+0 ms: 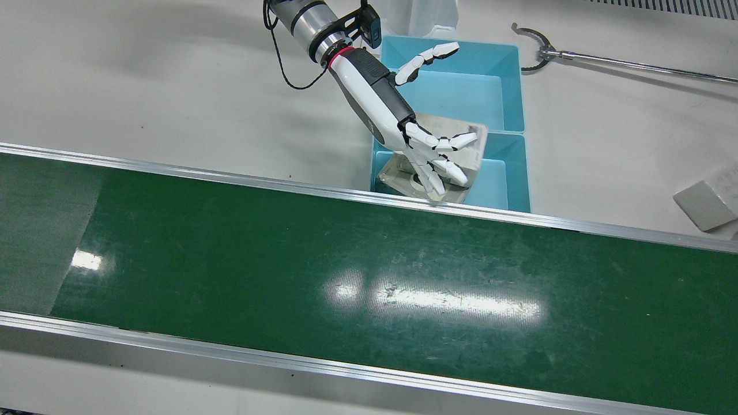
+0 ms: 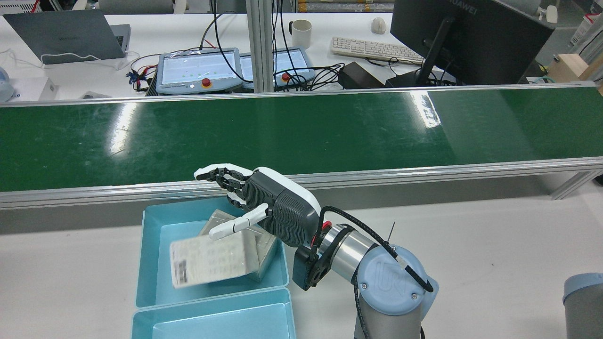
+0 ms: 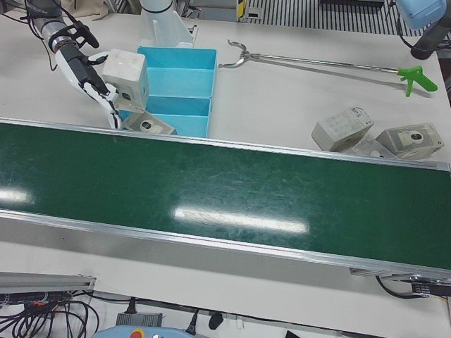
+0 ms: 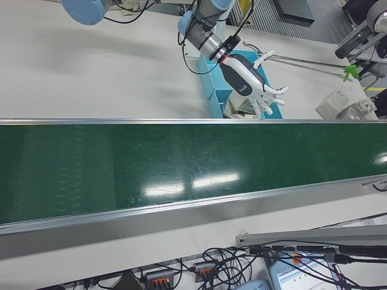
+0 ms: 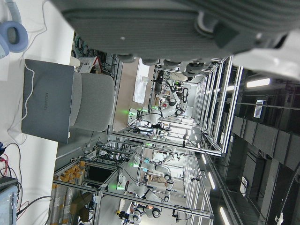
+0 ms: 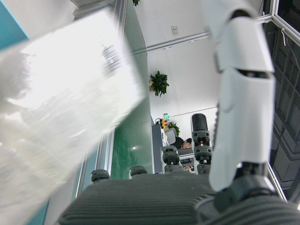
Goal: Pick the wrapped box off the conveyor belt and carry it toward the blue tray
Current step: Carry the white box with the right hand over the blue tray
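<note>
My right hand hovers over the near compartment of the blue tray, open, with its fingers spread. The wrapped box, grey-white with a printed label, is blurred just below the thumb and hangs tilted over the tray. In the left-front view the box is beside the hand. A second wrapped box lies in the tray underneath. The green conveyor belt carries nothing. The left hand view shows the palm and parts of the fingers of my left hand along the top edge, and the lab beyond.
A long reach-grabber tool lies on the white table past the tray. Several spare wrapped boxes sit on the table beside the belt's far rail. The belt's aluminium rail runs right along the tray's edge.
</note>
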You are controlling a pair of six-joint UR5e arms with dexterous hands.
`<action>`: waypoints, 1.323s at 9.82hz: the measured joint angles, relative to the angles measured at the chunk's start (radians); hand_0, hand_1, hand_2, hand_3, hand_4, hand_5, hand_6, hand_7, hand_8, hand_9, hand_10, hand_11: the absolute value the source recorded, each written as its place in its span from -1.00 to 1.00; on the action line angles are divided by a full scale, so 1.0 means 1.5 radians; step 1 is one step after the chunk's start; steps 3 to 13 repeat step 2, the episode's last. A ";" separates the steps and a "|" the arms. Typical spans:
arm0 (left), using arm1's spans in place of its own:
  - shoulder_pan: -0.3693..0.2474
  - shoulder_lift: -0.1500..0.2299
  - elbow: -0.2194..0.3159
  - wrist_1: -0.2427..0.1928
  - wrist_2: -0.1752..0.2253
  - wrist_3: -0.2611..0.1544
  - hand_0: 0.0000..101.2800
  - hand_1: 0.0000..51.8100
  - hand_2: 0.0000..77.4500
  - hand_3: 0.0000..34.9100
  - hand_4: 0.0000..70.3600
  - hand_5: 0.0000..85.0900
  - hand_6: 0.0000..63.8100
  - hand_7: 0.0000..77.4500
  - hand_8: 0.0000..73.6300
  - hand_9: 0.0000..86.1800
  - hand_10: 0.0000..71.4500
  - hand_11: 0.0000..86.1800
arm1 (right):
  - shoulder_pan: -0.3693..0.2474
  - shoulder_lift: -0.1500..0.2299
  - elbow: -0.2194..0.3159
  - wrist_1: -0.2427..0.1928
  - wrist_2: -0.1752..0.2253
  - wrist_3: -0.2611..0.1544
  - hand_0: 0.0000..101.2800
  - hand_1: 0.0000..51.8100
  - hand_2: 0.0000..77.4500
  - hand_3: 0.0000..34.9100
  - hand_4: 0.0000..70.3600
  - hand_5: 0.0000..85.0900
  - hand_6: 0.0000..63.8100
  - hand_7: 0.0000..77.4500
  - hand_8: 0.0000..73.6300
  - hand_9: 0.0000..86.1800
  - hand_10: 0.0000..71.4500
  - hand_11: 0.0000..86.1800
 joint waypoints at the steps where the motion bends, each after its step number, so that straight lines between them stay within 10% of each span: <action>1: 0.000 0.000 0.000 0.000 0.000 0.000 -1.00 -1.00 -0.99 -1.00 -1.00 -0.97 -1.00 -1.00 -1.00 -1.00 -1.00 -1.00 | -0.001 0.000 0.002 0.000 -0.004 0.000 -0.04 -0.64 -0.49 0.07 -0.63 -0.41 -1.00 -1.00 -1.00 -0.96 -1.00 -0.99; 2: 0.000 0.000 0.000 0.000 0.000 0.000 -1.00 -1.00 -0.99 -1.00 -1.00 -0.97 -1.00 -1.00 -1.00 -1.00 -1.00 -1.00 | 0.000 0.000 0.006 -0.001 -0.010 0.001 -0.09 -0.56 -0.68 0.17 -0.71 -0.37 -0.88 -0.37 -1.00 -0.94 -1.00 -0.99; 13: 0.000 0.000 0.000 0.000 0.000 0.000 -1.00 -1.00 -0.99 -1.00 -1.00 -0.97 -1.00 -1.00 -1.00 -1.00 -1.00 -1.00 | 0.000 0.000 0.006 -0.001 -0.010 0.001 -0.09 -0.56 -0.68 0.17 -0.71 -0.37 -0.88 -0.37 -1.00 -0.94 -1.00 -0.99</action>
